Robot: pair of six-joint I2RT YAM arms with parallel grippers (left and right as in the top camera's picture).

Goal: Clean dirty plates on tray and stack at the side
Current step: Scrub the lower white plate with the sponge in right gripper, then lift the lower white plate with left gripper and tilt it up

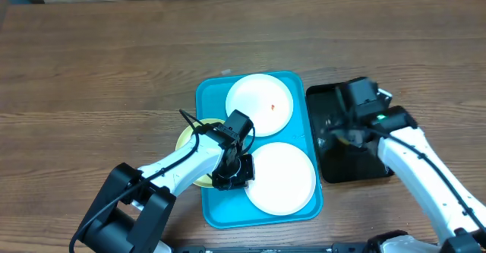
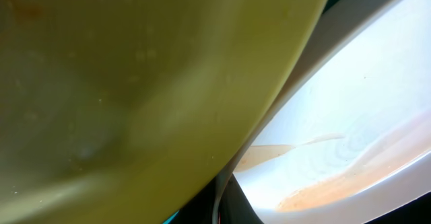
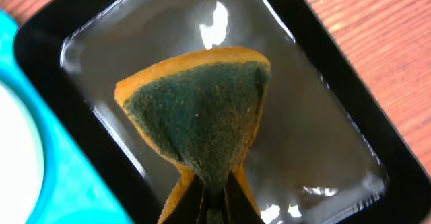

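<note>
Wood counter [image 1: 114,55], near edge: right gripper [image 3: 214,196] pinches sponge [image 3: 195,116] over black tray [image 3: 350,116]. Left gripper [image 1: 231,175] jaws shut on white plate's rim. I brace the plate before scrubbing.

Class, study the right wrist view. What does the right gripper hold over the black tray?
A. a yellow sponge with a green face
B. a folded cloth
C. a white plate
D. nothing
A: the right gripper pinches the sponge, green face towards the camera, above the black tray.
</note>
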